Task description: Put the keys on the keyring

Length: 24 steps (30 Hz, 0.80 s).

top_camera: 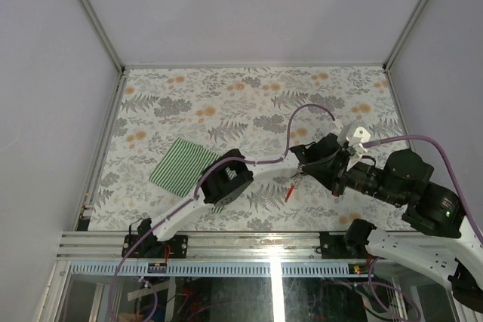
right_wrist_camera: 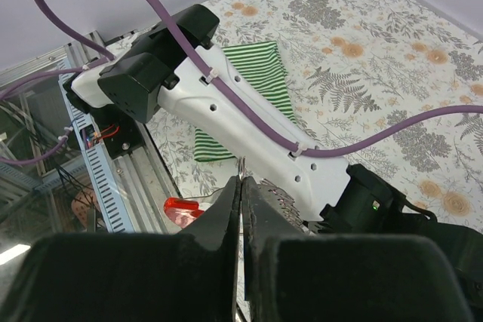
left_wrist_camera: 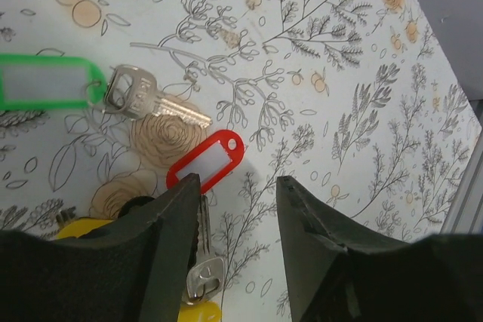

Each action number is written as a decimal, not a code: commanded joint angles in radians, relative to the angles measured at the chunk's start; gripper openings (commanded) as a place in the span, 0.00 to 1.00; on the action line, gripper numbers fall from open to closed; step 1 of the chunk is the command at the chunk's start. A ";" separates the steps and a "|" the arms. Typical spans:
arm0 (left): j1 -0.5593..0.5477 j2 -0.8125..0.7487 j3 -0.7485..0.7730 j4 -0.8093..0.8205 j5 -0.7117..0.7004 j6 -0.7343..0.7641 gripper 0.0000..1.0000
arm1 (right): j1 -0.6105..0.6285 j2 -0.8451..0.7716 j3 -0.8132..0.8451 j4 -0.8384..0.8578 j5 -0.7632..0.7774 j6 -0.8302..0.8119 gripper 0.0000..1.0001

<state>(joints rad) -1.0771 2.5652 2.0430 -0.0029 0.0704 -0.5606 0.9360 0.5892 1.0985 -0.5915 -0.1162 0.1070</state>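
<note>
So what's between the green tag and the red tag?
A silver key, its head by the green tag, tip toward the red tag; the left wrist view shows it.

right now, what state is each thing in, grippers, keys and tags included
left gripper, open over the red tag
right gripper, shut on the keyring
keyring, thin wire pinched at the right fingertips
red tag, lying flat, no ring seen in its slot
green tag, lying flat, ringed to a silver key
yellow tag, mostly hidden behind the left gripper
second key, flat, blade partly hidden
striped cloth, lying flat
</note>
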 commanded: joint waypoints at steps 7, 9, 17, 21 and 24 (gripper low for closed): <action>0.007 -0.114 -0.198 -0.063 -0.027 0.073 0.47 | 0.004 -0.034 0.007 0.069 0.015 0.022 0.00; 0.007 -0.139 -0.238 -0.061 -0.031 0.083 0.47 | 0.005 -0.035 0.005 0.069 0.018 0.025 0.00; 0.008 -0.283 -0.477 -0.030 -0.052 0.130 0.46 | 0.005 -0.037 0.006 0.063 0.018 0.026 0.00; 0.009 -0.363 -0.602 -0.009 -0.068 0.138 0.45 | 0.005 -0.039 0.002 0.064 0.021 0.029 0.00; 0.009 -0.427 -0.697 0.001 -0.086 0.139 0.45 | 0.005 -0.037 0.003 0.062 0.018 0.032 0.00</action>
<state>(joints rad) -1.0760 2.1834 1.4593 0.0383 0.0338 -0.4511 0.9360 0.5579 1.0981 -0.5922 -0.1143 0.1253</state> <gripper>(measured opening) 0.453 0.010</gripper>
